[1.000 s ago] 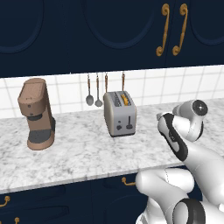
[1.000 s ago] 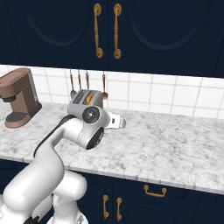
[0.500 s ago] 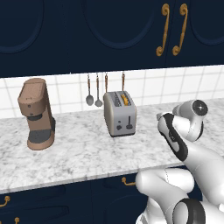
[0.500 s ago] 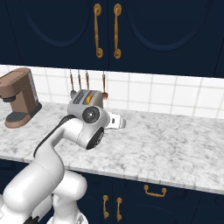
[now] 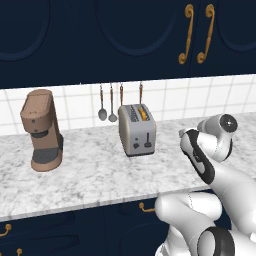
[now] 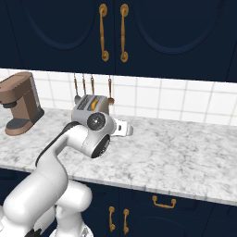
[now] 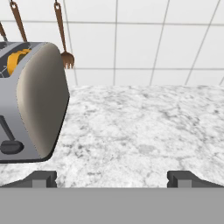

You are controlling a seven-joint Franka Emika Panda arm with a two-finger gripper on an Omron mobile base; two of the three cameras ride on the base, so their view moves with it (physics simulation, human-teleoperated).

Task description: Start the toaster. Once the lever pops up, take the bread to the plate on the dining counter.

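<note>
A: Toaster (image 5: 136, 129) sits on the marble worktop (image 5: 90, 175), back near the tiled wall (image 5: 165, 100), coffee machine (image 5: 42, 130) well apart to its left. Bread (image 5: 143, 113) is down in one slot, only the orange crust edge poking out

B: Lever?

A: Black tab (image 5: 136, 145) in its slot on the front face, round knob (image 5: 148, 144) beside it. The tab sits at the bottom of the slot. Cannot say for sure whether the toaster has been started

B: Where is the claw?

A: Gripper (image 7: 112, 177) hangs over bare counter to the right of the toaster, clear of it. Jaws spread wide, nothing between them. In the hand view the toaster's side panel is at the left, so the claw points past it toward the wall, not at the lever face. The arm's elbow (image 6: 95, 136) folds up in front of the toaster in the right base view, probably to keep the hand low and level with the worktop

B: So what next?

A: If it has been started, the hand has to wait for the tab to pop up, then take the bread. The wide gap suits a grip on the bread. Risk: hanging spoons (image 5: 107, 114) and fork (image 7: 66, 59) sit just behind the toaster, so any overshoot could clip them

B: Plate, dining counter?

A: Somewhere off behind, not noted here; the base will have to drive
</note>
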